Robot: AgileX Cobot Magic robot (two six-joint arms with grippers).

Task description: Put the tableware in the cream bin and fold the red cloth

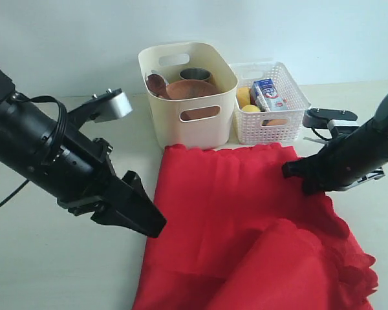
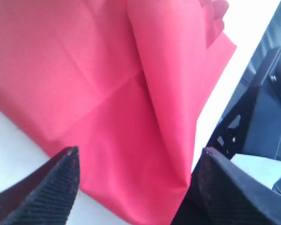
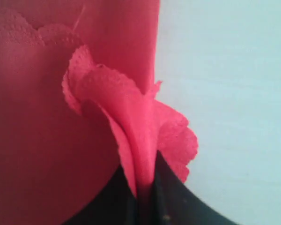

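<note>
The red cloth (image 1: 246, 226) lies spread over the table's front right, its near right corner folded over itself. My right gripper (image 1: 296, 172) is shut on the cloth's scalloped far right edge; the right wrist view shows the fabric (image 3: 140, 140) bunched between the closed black fingers (image 3: 171, 192). My left gripper (image 1: 152, 223) stands open at the cloth's left edge, with the red fabric (image 2: 145, 140) lying well below its fingertips (image 2: 61, 183) but not pinched. The cream bin (image 1: 187, 90) at the back holds a round brown wooden plate (image 1: 191, 90), a steel cup (image 1: 195, 75) and a wooden spoon (image 1: 156, 84).
A white lattice basket (image 1: 271, 106) beside the cream bin holds a milk carton (image 1: 268, 93) and yellow food items (image 1: 244, 97). Bare pale tabletop (image 1: 52, 258) lies to the cloth's left and along the right edge. A wall rises behind the bins.
</note>
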